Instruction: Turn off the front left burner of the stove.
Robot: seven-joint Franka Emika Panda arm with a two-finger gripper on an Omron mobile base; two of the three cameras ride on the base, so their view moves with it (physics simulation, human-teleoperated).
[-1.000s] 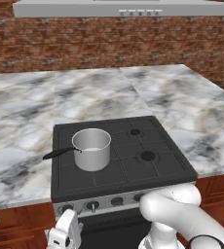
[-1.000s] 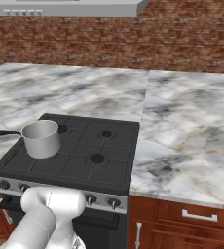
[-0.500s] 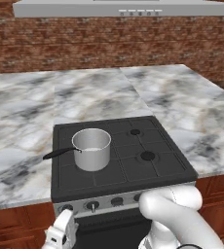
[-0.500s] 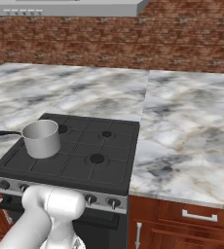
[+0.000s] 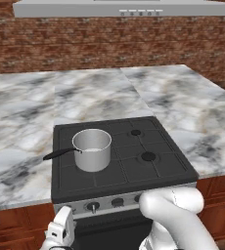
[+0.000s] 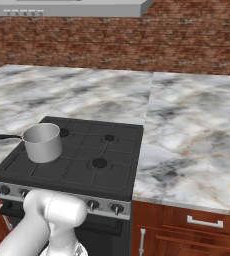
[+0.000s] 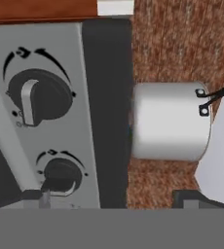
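Observation:
The black stove (image 5: pixel 134 171) sits in the marble counter, with a silver control strip (image 5: pixel 104 205) of small dark knobs (image 5: pixel 91 206) along its front. A steel pot (image 5: pixel 92 149) covers the front left burner. My gripper (image 5: pixel 60 233) hangs open just below the left end of the strip. In the hand view, which is rolled sideways, the strip (image 7: pixel 84 73) shows two knobs, a larger-looking one (image 7: pixel 38 97) and another (image 7: pixel 60 175). The gripper (image 7: pixel 113 197) spans wide, and one dark fingertip (image 7: pixel 32 195) lies by the second knob. The pot (image 7: pixel 170 121) stands beyond the stove's edge.
Marble counter (image 5: pixel 26 122) surrounds the stove (image 6: pixel 82 172), with a brick wall behind and a grey range hood (image 5: pixel 109 7) above. Wooden drawers (image 6: pixel 202 220) flank the oven front. My white arm (image 6: pixel 52 215) covers part of the control strip in the right base view.
In the left base view the gripper has moved slightly toward the leftmost knob, and its jaws stay open. Pot and stove have not moved.

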